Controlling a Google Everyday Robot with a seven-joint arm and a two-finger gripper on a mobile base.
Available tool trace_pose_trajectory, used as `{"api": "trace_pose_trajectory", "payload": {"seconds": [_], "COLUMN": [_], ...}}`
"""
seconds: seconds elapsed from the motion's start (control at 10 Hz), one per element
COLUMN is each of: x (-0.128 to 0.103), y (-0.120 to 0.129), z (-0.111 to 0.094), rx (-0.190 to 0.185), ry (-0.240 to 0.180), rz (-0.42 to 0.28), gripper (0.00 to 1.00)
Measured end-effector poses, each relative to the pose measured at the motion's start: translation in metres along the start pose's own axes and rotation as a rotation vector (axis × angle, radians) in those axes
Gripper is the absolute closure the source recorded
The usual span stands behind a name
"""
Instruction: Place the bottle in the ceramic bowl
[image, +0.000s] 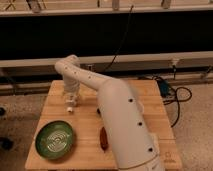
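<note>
The ceramic bowl (55, 140) is green with pale rings inside and sits on the front left of the wooden table (125, 92). My gripper (70, 101) hangs down over the table's back left, well behind the bowl and a little to its right. A small pale object with a white end (70, 107) shows right at the gripper's tip, just above the tabletop. It looks like the bottle, mostly hidden by the gripper. I cannot tell whether it is held. My white arm (117, 115) runs from the front right across the table's middle.
A reddish-brown oblong object (103, 139) lies on the table beside the arm, right of the bowl. Black cables and a blue box (164, 89) lie on the floor right of the table. A dark wall with rails (125, 59) stands behind.
</note>
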Motion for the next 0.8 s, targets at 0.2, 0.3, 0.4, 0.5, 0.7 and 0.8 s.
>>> {"api": "trace_pose_trajectory", "payload": {"seconds": [0.2, 0.3, 0.4, 0.5, 0.7, 0.8], "x": [0.003, 0.004, 0.004, 0.002, 0.0, 0.0], "y": [-0.009, -0.012, -0.016, -0.021, -0.023, -0.022], "z": [0.002, 0.004, 0.006, 0.008, 0.014, 0.015], "rx": [-0.008, -0.015, -0.029, -0.036, -0.052, -0.055], "ry": [-0.003, -0.005, -0.008, -0.013, -0.024, -0.027], "rz": [-0.015, -0.024, -0.039, -0.055, -0.073, -0.075], "gripper": [0.2, 0.22, 0.3, 0.38, 0.6, 0.68]}}
